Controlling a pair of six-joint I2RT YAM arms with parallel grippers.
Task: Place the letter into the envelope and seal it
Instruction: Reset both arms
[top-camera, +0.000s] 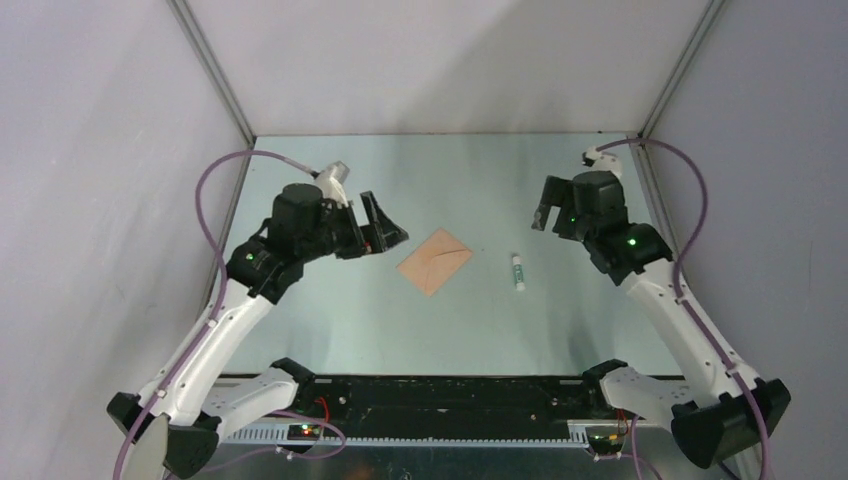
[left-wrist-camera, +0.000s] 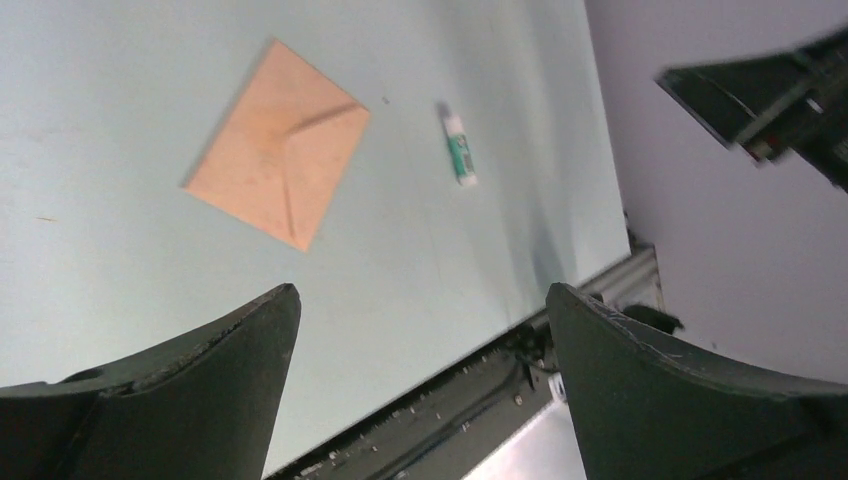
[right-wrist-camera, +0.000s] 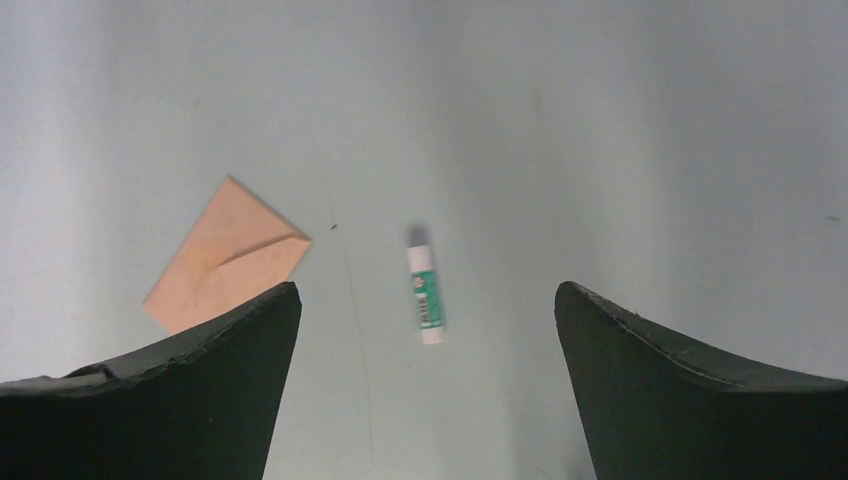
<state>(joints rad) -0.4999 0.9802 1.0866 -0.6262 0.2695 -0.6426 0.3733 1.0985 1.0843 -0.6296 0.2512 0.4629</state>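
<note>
**Kraft envelope flat on the counter, both tools clear**

Tan and closed-looking, the envelope (top-camera: 435, 261) lies at the middle of the counter (top-camera: 330, 310), turned cornerwise, its triangular flap folded down. I see no separate letter anywhere, so I judge it is inside, though I cannot confirm that. The glue stick (top-camera: 518, 271) lies just to the envelope's right, apart from it.

My left tool (top-camera: 383, 226) hangs above the counter to the envelope's left, jaws spread wide, empty. My right tool (top-camera: 548, 208) is up beyond the glue stick, also wide open and holding nothing.

What worries me: I cannot tell whether the flap is bonded. If the glue has not taken, it may spring up. Pressing it at a slant could skid the light paper across the smooth counter, and a careless descent on the right could knock the stick rolling.
</note>
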